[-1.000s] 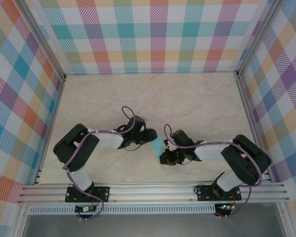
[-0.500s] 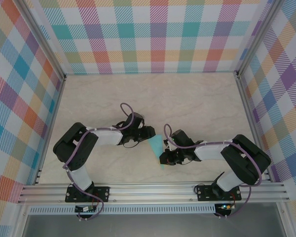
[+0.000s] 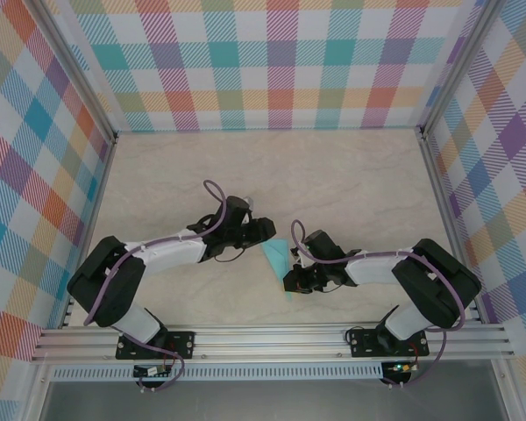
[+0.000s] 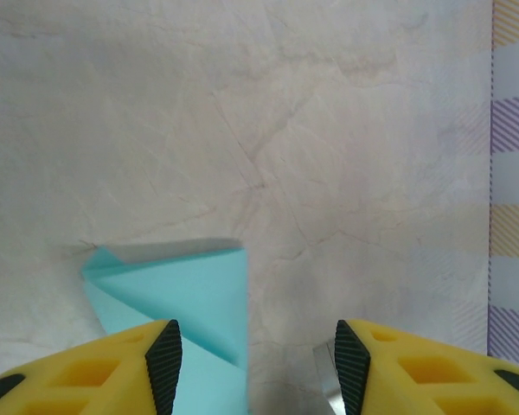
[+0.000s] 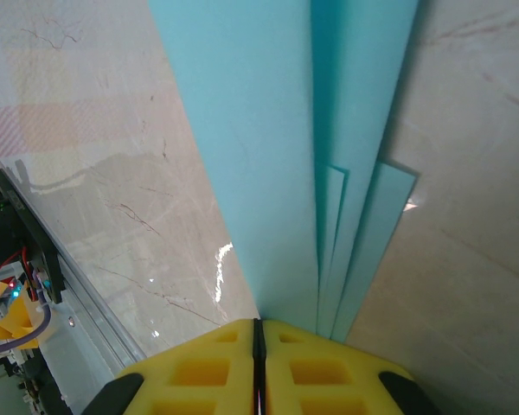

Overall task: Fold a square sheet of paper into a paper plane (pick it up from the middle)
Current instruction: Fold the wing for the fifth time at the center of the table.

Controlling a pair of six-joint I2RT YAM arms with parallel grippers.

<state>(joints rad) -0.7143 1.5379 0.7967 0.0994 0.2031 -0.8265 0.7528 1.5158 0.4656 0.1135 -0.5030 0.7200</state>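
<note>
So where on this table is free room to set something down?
The far half of the table, up to the back wall, is bare. Another bare patch lies by the front rail, between the arms. The middle is crowded: the open left gripper, the folded teal paper and the right gripper shut on it.

Left gripper (image 4: 255, 367): yellow fingers, black pads, jaws apart. Folded teal paper (image 4: 182, 298): flat on marbled table (image 4: 329, 130), lower part behind one finger. Plaid wall (image 4: 512, 173) at right edge.

Marbled table (image 3: 333, 175), teal paper plane (image 3: 277, 256) apparently resting
</note>
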